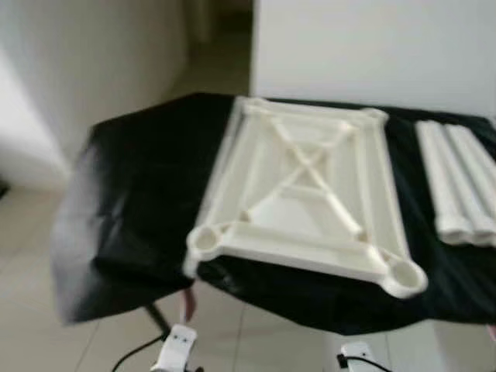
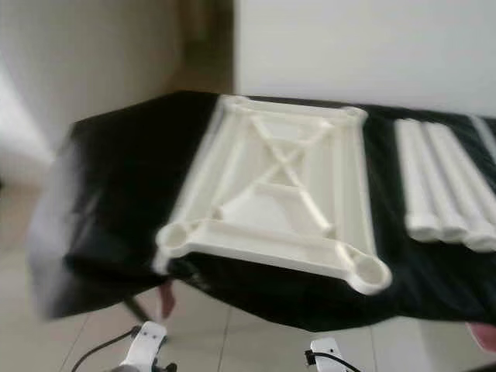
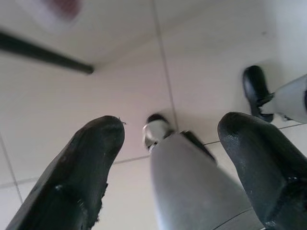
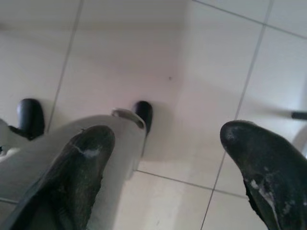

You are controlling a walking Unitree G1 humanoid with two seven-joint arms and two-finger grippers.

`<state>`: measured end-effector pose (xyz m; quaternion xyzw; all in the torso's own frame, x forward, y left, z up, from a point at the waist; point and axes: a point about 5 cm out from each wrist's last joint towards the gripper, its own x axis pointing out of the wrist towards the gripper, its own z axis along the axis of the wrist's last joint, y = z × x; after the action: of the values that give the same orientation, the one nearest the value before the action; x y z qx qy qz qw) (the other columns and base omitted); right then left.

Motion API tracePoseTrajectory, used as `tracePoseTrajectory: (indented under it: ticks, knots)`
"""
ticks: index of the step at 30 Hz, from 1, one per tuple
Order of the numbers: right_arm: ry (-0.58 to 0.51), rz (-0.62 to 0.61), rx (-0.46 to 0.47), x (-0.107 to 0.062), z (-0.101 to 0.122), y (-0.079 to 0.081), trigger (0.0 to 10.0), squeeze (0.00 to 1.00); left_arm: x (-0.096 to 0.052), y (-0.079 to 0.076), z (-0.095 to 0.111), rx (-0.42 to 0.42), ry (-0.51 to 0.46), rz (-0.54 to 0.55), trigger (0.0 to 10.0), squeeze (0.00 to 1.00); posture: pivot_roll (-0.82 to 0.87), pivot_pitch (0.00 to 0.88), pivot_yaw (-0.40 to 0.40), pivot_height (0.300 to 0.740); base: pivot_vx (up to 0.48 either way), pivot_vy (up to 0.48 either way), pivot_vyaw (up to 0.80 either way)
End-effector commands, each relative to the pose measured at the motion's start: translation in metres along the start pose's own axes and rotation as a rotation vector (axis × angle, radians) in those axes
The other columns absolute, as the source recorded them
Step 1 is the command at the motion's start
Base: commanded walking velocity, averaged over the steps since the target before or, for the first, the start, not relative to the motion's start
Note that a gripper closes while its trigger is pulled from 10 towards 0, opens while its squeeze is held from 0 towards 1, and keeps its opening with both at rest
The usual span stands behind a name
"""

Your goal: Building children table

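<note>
White tabletop lies underside up on the black-draped counter, corner sockets exposed, presumably to receive the legs bundled beside it. Both arms are moving over the floor; left gripper and right gripper jaws wide, empty.

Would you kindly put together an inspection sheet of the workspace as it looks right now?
Surface: a table draped in black cloth, the cloth hanging over its near edge.
Job's things: white tabletop lying underside up, cross ribs showing, round leg sockets at its near corners; white table legs lying side by side to its right, unfitted.
Clutter: nothing seen.
Grippers: left gripper open, hanging low over the floor; right gripper open, also pointing at the floor; neither holds anything.
Cables: a black cable by the lower left edge, another near the right arm.
Surroundings: pale tiled floor, white walls, a passage behind.
</note>
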<state>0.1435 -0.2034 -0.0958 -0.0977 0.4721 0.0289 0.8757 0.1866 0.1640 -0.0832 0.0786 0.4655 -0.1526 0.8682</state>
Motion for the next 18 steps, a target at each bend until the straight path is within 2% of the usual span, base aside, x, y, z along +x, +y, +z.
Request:
tracePoseTrajectory:
  ticks: [1,9,18]
  knots:
    - [0.067,0.007,0.014,-0.004,-0.017,0.003,10.0,0.0,0.0,-0.003,-0.005,-0.019,0.015,-0.009,10.0,0.0,0.04,0.0,0.011,0.74,0.0,0.0,-0.76]
    - [0.069,0.009,0.021,-0.002,-0.013,0.007,10.0,0.0,0.0,-0.006,-0.006,-0.024,0.017,-0.014,10.0,0.0,0.03,0.0,0.007,0.74,0.0,0.0,-0.74]
    - [0.055,0.019,0.009,0.001,-0.006,0.02,10.0,0.0,0.0,-0.007,-0.007,-0.018,0.009,-0.031,10.0,0.0,0.04,0.0,0.002,0.74,0.0,0.0,0.0]
